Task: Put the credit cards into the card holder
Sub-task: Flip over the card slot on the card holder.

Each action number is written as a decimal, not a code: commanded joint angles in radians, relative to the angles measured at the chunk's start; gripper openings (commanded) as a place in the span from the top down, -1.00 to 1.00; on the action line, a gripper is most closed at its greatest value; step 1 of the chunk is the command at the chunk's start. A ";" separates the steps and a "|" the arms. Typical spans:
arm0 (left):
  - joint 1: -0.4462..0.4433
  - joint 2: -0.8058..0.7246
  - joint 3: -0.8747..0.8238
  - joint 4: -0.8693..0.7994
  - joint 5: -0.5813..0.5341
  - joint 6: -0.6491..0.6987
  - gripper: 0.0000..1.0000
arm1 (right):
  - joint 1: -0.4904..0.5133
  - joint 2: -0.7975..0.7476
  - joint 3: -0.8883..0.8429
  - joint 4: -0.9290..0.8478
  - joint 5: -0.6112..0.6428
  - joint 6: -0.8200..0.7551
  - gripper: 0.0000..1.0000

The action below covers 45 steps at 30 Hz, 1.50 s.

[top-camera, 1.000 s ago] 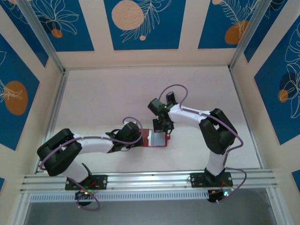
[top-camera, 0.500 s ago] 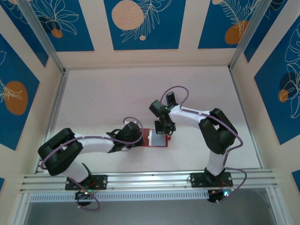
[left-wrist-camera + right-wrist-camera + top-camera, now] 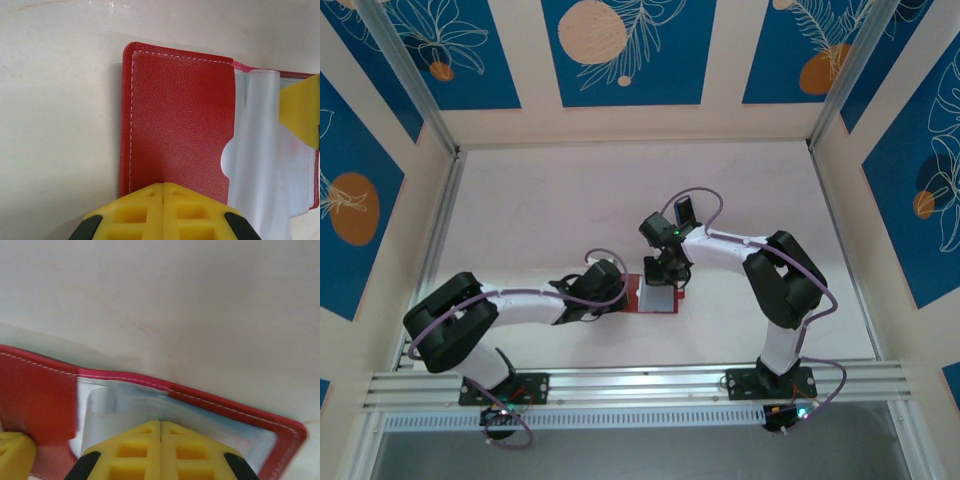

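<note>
The card holder (image 3: 654, 296) lies open on the table, a red wallet with pale clear pockets (image 3: 265, 150). My left gripper (image 3: 163, 184) is shut, and its yellow tips rest on the red left flap (image 3: 180, 120) near its lower edge. My right gripper (image 3: 160, 421) is also shut, with its tips pressing on the clear pockets (image 3: 130, 405) just inside the red stitched rim (image 3: 235, 407). A faint blue tint shows through the plastic, but I cannot tell whether it is a card. The credit cards are hidden or out of view. From above, the left gripper (image 3: 628, 292) and right gripper (image 3: 665, 283) are a little apart over the holder.
The pale tabletop (image 3: 550, 210) stretches behind and to both sides of the holder. Aluminium rails (image 3: 640, 380) run along the near edge by the arm bases. Patterned blue walls (image 3: 620, 50) enclose the back and sides.
Almost nothing has moved. Both grippers stay shut and pressed on the open holder, and the right wrist has shifted only very slightly.
</note>
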 commanded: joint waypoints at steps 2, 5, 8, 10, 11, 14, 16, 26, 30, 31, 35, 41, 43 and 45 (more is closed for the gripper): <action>-0.026 0.040 0.002 -0.052 0.018 0.007 1.00 | 0.006 0.010 -0.045 0.062 -0.154 0.025 0.93; -0.026 0.029 0.004 -0.051 0.022 0.019 1.00 | 0.004 0.022 -0.057 0.089 -0.186 0.036 0.93; -0.028 0.016 0.011 -0.055 0.035 0.050 1.00 | -0.003 0.035 -0.069 0.113 -0.207 0.049 0.93; -0.031 -0.002 0.023 -0.075 0.036 0.080 0.99 | -0.010 0.042 -0.078 0.121 -0.207 0.059 0.93; -0.034 -0.016 0.028 -0.086 0.031 0.097 0.94 | -0.014 0.045 -0.082 0.123 -0.204 0.062 0.93; -0.051 -0.066 0.047 -0.142 -0.004 0.148 0.78 | -0.021 0.051 -0.092 0.129 -0.202 0.069 0.93; -0.067 -0.095 0.066 -0.187 -0.036 0.181 0.66 | -0.025 0.053 -0.097 0.130 -0.203 0.070 0.93; -0.205 -0.047 0.212 -0.352 -0.215 0.344 0.15 | -0.033 0.065 -0.097 0.134 -0.212 0.066 0.92; -0.238 0.029 0.271 -0.393 -0.262 0.369 0.09 | -0.035 0.070 -0.093 0.133 -0.218 0.063 0.91; -0.240 0.045 0.277 -0.393 -0.266 0.369 0.09 | -0.036 0.069 -0.091 0.132 -0.219 0.061 0.91; -0.246 0.104 0.308 -0.417 -0.299 0.361 0.09 | -0.037 0.071 -0.091 0.130 -0.221 0.057 0.91; -0.249 0.147 0.322 -0.425 -0.334 0.360 0.09 | -0.045 0.076 -0.091 0.129 -0.227 0.046 0.91; -0.250 0.159 0.328 -0.433 -0.346 0.357 0.13 | -0.045 0.077 -0.088 0.127 -0.228 0.044 0.90; -0.249 0.162 0.329 -0.435 -0.353 0.353 0.23 | -0.046 0.077 -0.085 0.128 -0.229 0.043 0.90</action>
